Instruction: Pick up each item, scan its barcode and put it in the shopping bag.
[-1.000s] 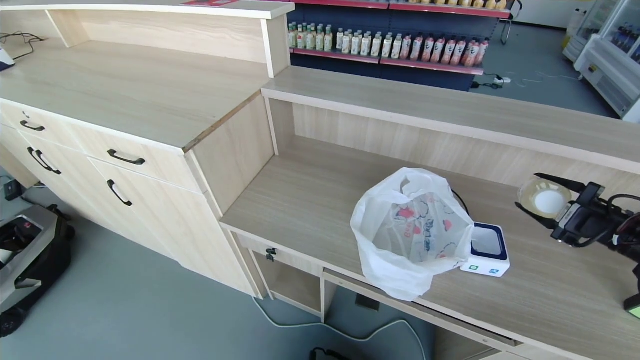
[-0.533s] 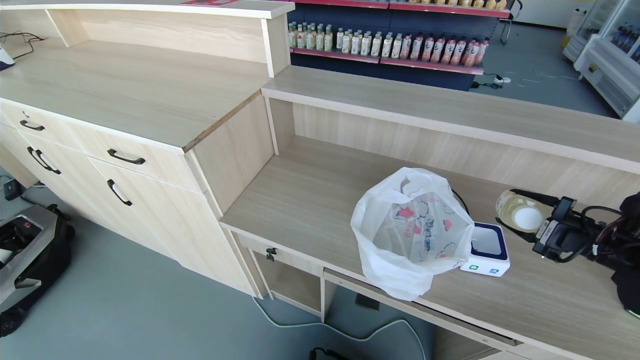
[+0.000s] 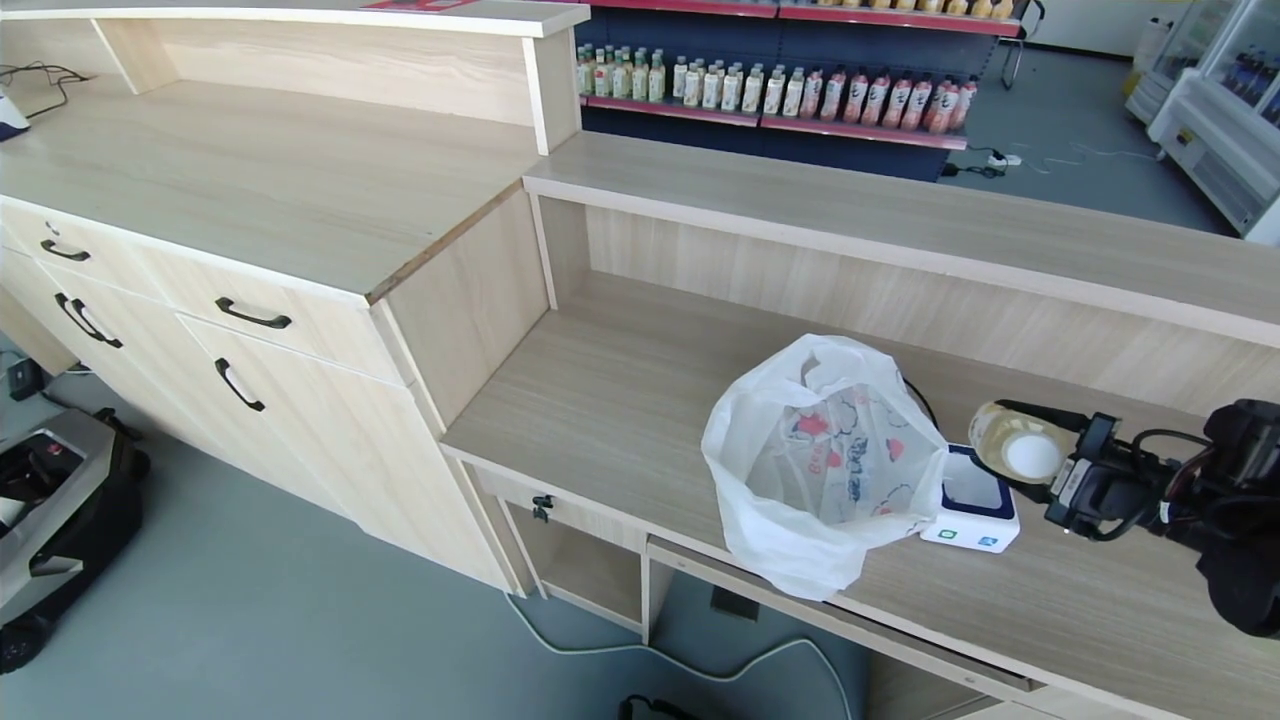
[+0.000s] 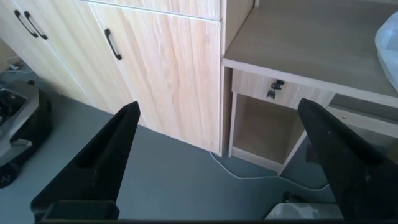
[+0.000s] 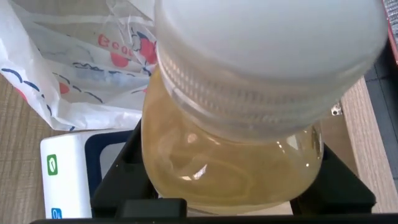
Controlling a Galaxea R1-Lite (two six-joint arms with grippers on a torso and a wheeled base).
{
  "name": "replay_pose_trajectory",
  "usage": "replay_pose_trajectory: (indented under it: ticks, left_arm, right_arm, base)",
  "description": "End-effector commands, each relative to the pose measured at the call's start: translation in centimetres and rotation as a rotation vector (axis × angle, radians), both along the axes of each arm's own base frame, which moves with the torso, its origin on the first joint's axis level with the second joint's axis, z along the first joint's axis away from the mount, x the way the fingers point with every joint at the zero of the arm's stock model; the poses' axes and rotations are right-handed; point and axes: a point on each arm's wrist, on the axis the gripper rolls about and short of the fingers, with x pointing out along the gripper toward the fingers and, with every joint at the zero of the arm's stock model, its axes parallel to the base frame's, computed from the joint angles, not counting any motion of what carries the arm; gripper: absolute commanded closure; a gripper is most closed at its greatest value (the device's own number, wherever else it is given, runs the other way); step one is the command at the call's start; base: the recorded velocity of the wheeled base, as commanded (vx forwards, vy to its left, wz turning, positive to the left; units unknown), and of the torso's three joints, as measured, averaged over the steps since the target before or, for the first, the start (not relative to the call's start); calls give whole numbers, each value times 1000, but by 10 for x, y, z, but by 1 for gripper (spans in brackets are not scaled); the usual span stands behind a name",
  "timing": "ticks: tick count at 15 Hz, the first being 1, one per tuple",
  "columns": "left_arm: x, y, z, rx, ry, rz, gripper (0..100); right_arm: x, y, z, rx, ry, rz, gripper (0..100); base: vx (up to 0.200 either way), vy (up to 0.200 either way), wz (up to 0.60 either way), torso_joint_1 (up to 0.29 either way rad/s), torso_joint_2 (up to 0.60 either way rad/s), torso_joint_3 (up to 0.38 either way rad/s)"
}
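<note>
My right gripper (image 3: 1010,448) is shut on a clear bottle of yellowish liquid with a white cap (image 3: 1018,449) (image 5: 249,124). It holds the bottle just above the white and blue barcode scanner (image 3: 972,500) (image 5: 65,171) on the lower counter. The white plastic shopping bag (image 3: 825,460) (image 5: 68,62) stands open right beside the scanner, on its left. My left gripper (image 4: 221,162) hangs open over the grey floor in front of the cabinets, away from the counter.
The lower counter (image 3: 620,400) has free room left of the bag, and a raised ledge (image 3: 900,215) runs behind it. A taller cabinet with drawers (image 3: 250,320) stands to the left. Shelves of bottles (image 3: 780,90) line the far aisle.
My right gripper has carried the bottle leftward and down, from beyond the scanner's right side to just above it. The bag and scanner have stayed put.
</note>
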Motion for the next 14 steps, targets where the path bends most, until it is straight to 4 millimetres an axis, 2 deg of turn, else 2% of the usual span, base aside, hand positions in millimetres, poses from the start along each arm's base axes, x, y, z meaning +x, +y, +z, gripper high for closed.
replay_pose_trajectory:
  ticks: [1, 4, 14]
  left_arm:
    - [0, 0, 0, 0, -1, 0, 0]
    - [0, 0, 0, 0, -1, 0, 0]
    - [0, 0, 0, 0, -1, 0, 0]
  right_arm:
    - [3, 3, -6, 4, 14, 11, 100]
    - [6, 8, -11, 7, 26, 29, 100]
    - [15, 7, -19, 8, 24, 34, 100]
  base:
    - [0, 0, 0, 0, 0, 0]
    - [0, 0, 0, 0, 0, 0]
    - [0, 0, 0, 0, 0, 0]
